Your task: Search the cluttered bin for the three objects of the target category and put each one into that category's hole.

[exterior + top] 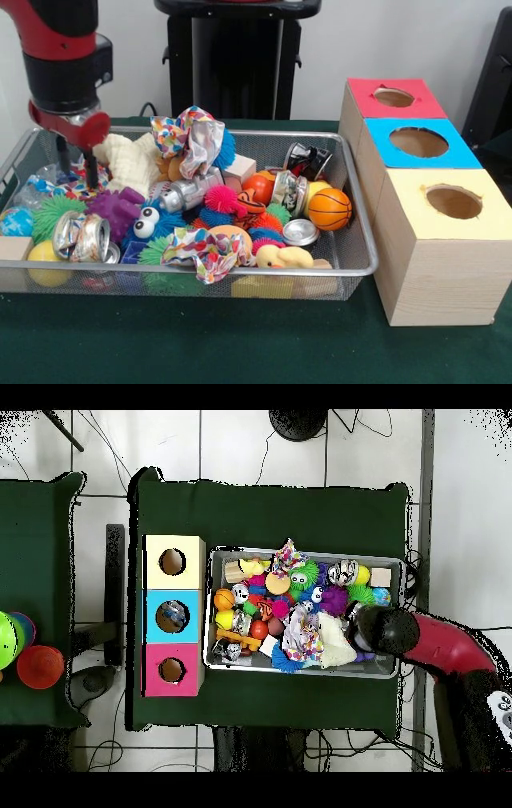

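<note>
End effector (77, 164) open, empty | over bin (364, 264) left end | nr purple toy (116, 210)

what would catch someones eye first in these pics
The wire bin, heaped with bright toys, crushed cans and patterned cloth, fills the middle of the green table. Beside it stand three wooden boxes with holes, topped red, blue and yellow. The red arm's gripper dips into the bin's far corner.

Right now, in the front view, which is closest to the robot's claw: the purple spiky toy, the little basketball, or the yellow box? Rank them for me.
Measured from the gripper over the bin's left end:
1. Purple spiky toy, just below and beside it.
2. Little basketball, at the bin's right end.
3. Yellow box, outside the bin, farthest right.
</note>
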`<state>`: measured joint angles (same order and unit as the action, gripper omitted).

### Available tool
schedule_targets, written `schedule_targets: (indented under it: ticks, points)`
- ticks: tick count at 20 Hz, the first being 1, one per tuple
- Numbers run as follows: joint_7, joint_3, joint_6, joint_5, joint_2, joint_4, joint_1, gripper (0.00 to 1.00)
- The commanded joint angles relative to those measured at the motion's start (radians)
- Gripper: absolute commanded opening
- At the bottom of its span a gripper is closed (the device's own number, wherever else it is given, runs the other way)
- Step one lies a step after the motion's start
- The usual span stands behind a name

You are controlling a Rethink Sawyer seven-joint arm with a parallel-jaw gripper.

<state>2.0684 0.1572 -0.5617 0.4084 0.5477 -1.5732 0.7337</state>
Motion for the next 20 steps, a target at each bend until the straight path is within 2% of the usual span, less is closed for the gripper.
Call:
schedule_targets:
  ticks: [1, 4, 7, 12, 14, 17, 20]
  points:
    - [0.141, -0.041, 0.155, 0.011, -0.132, 0.020, -0.012, 1.00]
    - [0.116, -0.068, 0.183, 0.049, -0.180, 0.058, -0.024, 1.00]
    - [0.082, -0.075, 0.206, 0.056, -0.199, 0.071, -0.022, 1.00]
    - [0.039, -0.096, 0.187, 0.043, -0.180, 0.075, -0.024, 1.00]
    - [0.029, -0.097, 0.145, 0.020, -0.161, 0.061, -0.017, 1.00]
    - [0.041, -0.109, 0.106, -0.004, -0.079, -0.005, -0.023, 1.00]
    - [0.053, -0.123, 0.111, -0.006, -0.037, -0.036, -0.031, 1.00]
